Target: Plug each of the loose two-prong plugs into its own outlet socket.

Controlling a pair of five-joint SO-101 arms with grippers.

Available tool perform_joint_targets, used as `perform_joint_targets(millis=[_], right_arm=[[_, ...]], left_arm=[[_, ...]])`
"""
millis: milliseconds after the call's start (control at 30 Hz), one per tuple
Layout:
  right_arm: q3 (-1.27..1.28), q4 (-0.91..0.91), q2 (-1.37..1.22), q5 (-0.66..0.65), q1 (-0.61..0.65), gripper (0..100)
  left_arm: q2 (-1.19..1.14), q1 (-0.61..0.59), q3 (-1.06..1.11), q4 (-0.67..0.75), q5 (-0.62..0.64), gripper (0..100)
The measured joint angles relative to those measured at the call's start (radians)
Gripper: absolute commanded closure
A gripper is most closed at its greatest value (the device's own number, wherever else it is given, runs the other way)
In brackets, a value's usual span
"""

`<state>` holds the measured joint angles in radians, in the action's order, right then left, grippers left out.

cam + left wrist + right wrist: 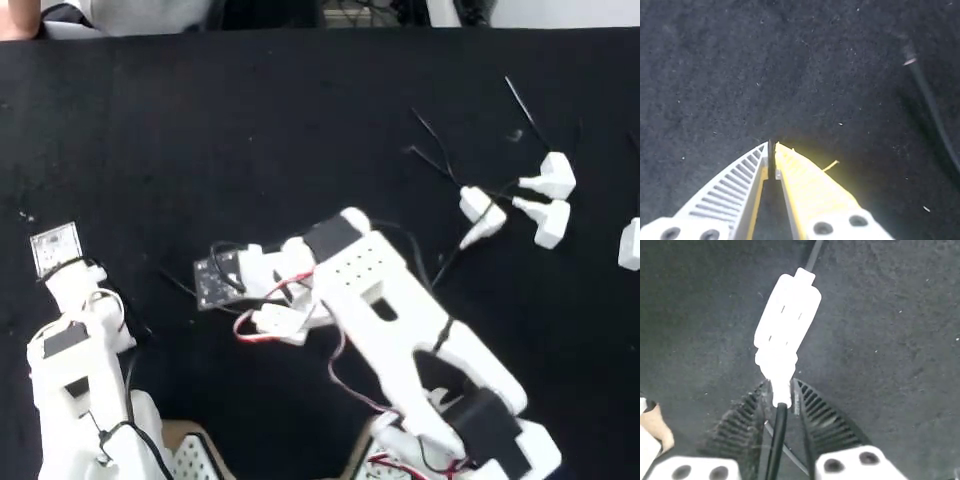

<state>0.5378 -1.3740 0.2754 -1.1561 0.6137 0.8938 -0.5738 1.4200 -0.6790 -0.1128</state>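
A white outlet block (787, 322) with paired slots lies on the black table (900, 340), a dark cord leaving its far end. At its near end sits a white plug (781, 390) with a black cord, and my right gripper (781, 385) is shut on that plug. In the high view the right gripper (215, 280) is at the table's middle left. Several loose white two-prong plugs (548, 222) with black cords lie at the far right. My left gripper (771, 145) is shut just above bare table, near the left edge (55, 250).
A black cord (932, 110) runs along the table beside the left gripper. Thin black cords (440, 150) fan out from the loose plugs. Another white plug (630, 245) sits at the right edge. The arm bases stand along the near edge.
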Motion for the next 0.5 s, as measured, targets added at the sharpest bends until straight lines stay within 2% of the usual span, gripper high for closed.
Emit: perform_joint_targets(millis=[500], right_arm=[[-0.011, 0.000, -0.008, 0.000, 0.002, 98.8]], left_arm=[[0.000, 0.000, 0.000, 0.000, 0.000, 97]])
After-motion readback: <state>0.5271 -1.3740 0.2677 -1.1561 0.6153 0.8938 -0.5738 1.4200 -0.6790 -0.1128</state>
